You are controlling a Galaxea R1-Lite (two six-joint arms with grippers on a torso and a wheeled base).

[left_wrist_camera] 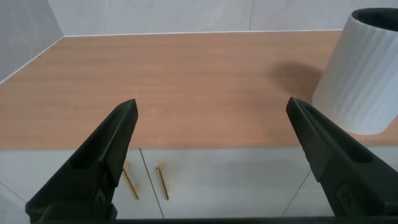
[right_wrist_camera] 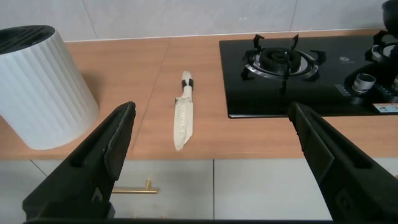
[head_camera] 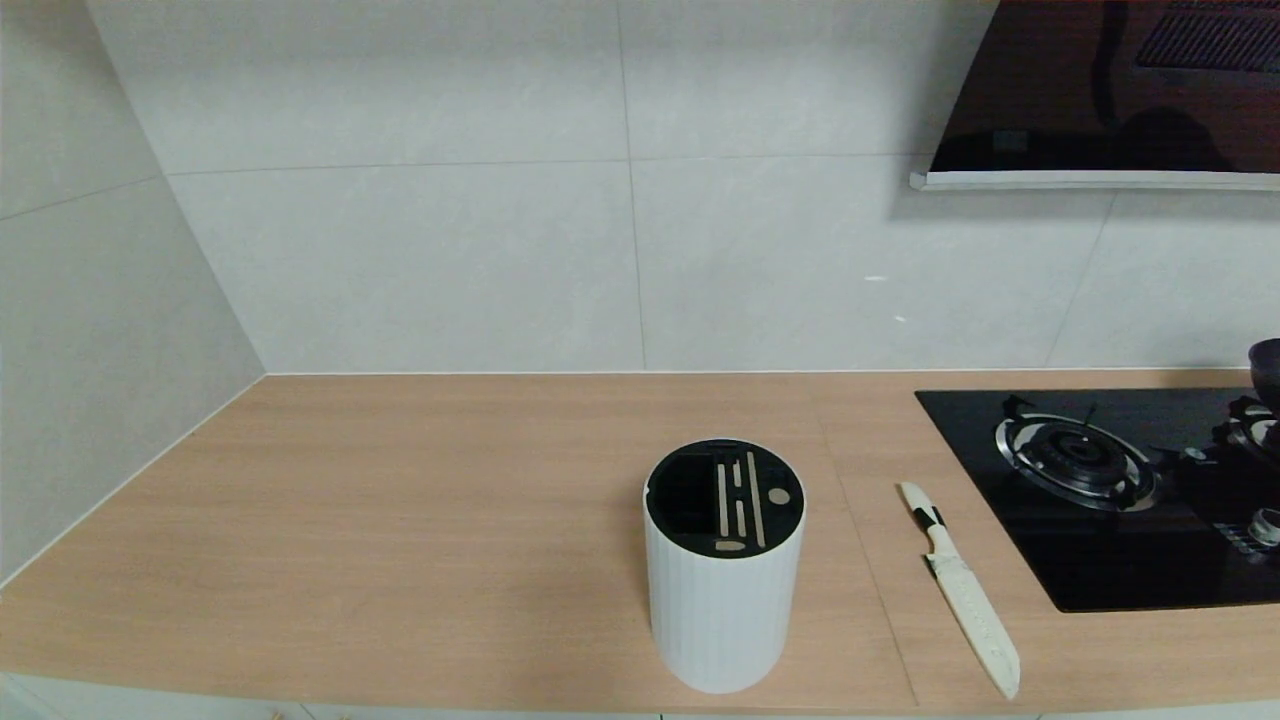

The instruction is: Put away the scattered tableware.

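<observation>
**While L gripper point(left_wrist_camera: 210, 109) & R gripper point(right_wrist_camera: 211, 109) hang spread, knife point(head_camera: 960, 590) lies loose on counter point(head_camera: 400, 520)**

Knife: pale cream, black bands on the handle, flat on the wood counter. It sits btwn the holder point(head_camera: 723, 590) and the hob point(head_camera: 1100, 540), apart from both. Handle end points toward the tiled wall point(head_camera: 640, 260), and the blade tip is near the counter's front edge. R wrist view has the knife point(right_wrist_camera: 183, 115) lying lengthwise ahead of the R gripper, w/ the hob point(right_wrist_camera: 298, 74) on one side and the holder point(right_wrist_camera: 40, 87) on the other.

Holder: white ribbed cylinder, upright, near the front edge and approx. mid-counter. Its black top has several narrow slots plus one wide opening.

L gripper: fingers wide apart w/ nothing btwn them, out in front of the counter edge. The holder point(left_wrist_camera: 364, 74) is off to one side of it, and brass cabinet handles point(left_wrist_camera: 161, 180) show below the edge.

R gripper: fingers likewise wide apart and holding nothing, out front of the counter and not touching the knife.

Elsewhere, a gas burner point(head_camera: 1075, 455) sits on the hob and a dark range hood point(head_camera: 1110, 90) hangs above it.
</observation>
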